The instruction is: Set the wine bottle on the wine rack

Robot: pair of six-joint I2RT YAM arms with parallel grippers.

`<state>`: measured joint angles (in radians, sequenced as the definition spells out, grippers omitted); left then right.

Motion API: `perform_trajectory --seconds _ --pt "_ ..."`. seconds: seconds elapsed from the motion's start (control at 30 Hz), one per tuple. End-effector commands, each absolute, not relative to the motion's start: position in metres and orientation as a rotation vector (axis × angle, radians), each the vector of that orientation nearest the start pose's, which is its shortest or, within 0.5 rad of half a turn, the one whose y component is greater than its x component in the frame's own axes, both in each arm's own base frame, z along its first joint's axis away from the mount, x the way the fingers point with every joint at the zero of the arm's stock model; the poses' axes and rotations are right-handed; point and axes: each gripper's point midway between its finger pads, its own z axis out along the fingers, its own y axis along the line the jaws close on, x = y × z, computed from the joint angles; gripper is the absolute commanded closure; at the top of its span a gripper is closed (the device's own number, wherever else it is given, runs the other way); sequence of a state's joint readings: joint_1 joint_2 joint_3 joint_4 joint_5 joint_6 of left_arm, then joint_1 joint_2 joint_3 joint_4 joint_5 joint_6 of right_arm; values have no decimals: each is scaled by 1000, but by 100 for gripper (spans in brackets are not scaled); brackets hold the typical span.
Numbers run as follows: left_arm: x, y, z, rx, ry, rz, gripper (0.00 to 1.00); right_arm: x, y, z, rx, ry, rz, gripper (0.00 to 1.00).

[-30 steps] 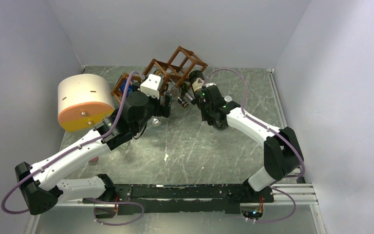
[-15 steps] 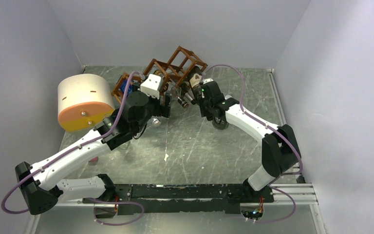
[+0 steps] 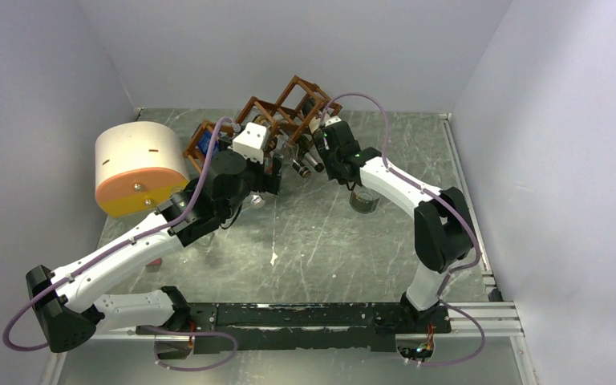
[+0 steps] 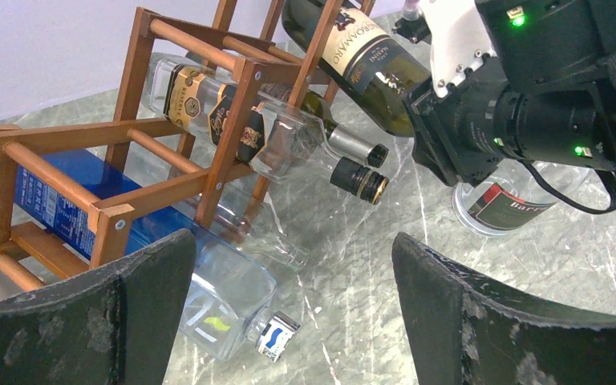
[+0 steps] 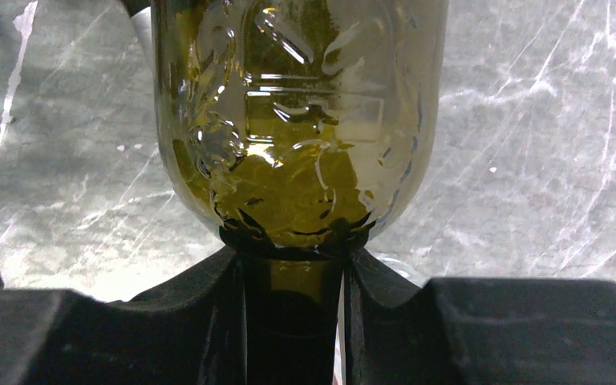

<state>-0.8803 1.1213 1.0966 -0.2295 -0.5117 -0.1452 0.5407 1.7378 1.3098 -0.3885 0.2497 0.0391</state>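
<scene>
right wrist view: the right gripper (image 5: 293,277) is clenched on the neck of the wine bottle (image 5: 293,120), whose body sits partway inside an upper cell of the wine rack (image 4: 228,144). the left gripper (image 4: 293,321) hangs released nearby. a skewed push could jam the bottle and tip the wine rack.

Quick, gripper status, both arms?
Left gripper: open, holding nothing.
Right gripper: closed on the neck of the wine bottle.

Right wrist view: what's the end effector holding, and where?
Right end effector grips the wine bottle by its neck. Left end effector: open, empty.
</scene>
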Motion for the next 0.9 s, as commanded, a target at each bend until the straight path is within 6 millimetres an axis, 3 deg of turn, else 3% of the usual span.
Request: perform_trajectory --seconds 0.0,0.57,0.87 --pt "297 -224 315 286 1761 -245 5 451 218 178 -477 2077 8 100" --pt "295 -214 314 273 1765 -215 5 484 221 184 -828 1913 -200 100" --pt "292 -210 318 261 1758 -218 5 507 226 183 -840 1914 -228 95"
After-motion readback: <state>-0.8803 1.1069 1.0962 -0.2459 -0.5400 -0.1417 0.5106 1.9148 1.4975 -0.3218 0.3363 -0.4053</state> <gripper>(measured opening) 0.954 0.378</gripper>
